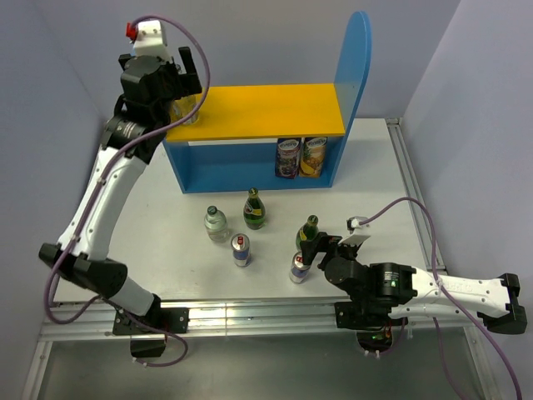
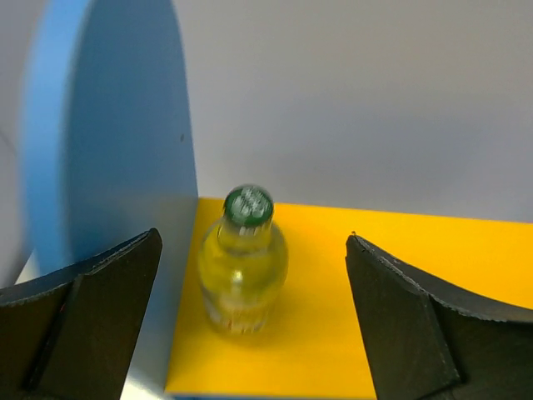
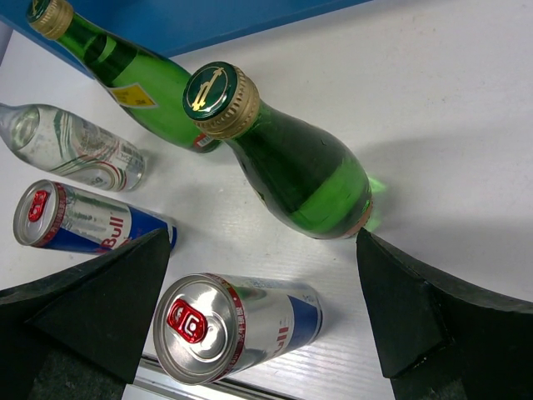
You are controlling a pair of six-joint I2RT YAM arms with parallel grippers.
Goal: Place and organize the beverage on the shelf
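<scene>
Close to the tabletop's (image 1: 375, 183) near edge, the right gripper (image 3: 262, 250) is held low, its jaws wide apart and nothing gripped. A can (image 3: 237, 325) and a green bottle (image 3: 291, 167) stand just before it. If the can is taken, it should be centred between the jaws so the bottle is not nudged. Toward the middle are a second can (image 1: 241, 249), a clear bottle (image 1: 216, 223) and a second green bottle (image 1: 255, 208).

At the far edge, two fruit-printed containers (image 1: 301, 157) are seen at the right end of the shelf's (image 1: 354, 67) lower tier. At the left end of the yellow board (image 1: 266, 112), a pale bottle (image 2: 243, 267) stands upright, untouched between the left gripper's (image 2: 252, 250) parted jaws. These are best drawn straight away.
</scene>
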